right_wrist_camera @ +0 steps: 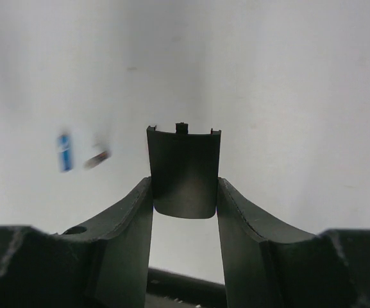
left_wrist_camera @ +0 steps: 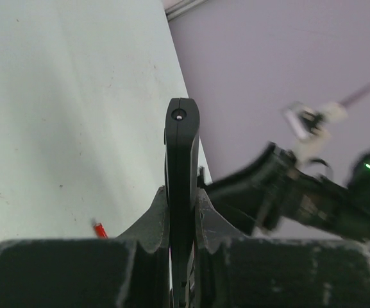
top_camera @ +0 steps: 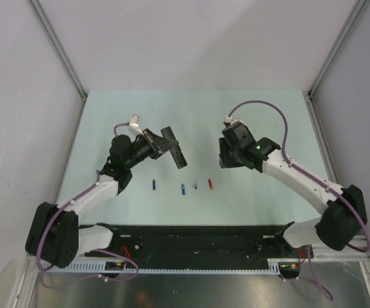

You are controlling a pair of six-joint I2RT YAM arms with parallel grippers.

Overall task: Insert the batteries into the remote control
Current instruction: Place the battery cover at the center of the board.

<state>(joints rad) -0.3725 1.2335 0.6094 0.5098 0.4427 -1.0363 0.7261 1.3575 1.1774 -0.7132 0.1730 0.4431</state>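
Note:
My left gripper [top_camera: 161, 144] is shut on the slim black remote control [top_camera: 174, 148], holding it off the table; in the left wrist view the remote [left_wrist_camera: 182, 167] stands edge-on between the jaws. My right gripper [top_camera: 224, 156] is shut on a small black battery cover [right_wrist_camera: 183, 172], gripped by its two side edges above the table. Four batteries lie in a row on the table: dark blue [top_camera: 153, 184], lighter blue [top_camera: 183, 188], grey-silver [top_camera: 195, 186] and orange-red [top_camera: 210, 185]. The lighter blue [right_wrist_camera: 64, 152] and grey [right_wrist_camera: 97, 158] ones show blurred in the right wrist view; the orange-red one [left_wrist_camera: 99, 229] shows in the left wrist view.
The pale table [top_camera: 191, 109] is walled by grey panels with metal posts at the back corners [top_camera: 82, 95]. A black rail [top_camera: 191, 247] runs along the near edge between the arm bases. The right arm [left_wrist_camera: 287, 192] shows in the left wrist view.

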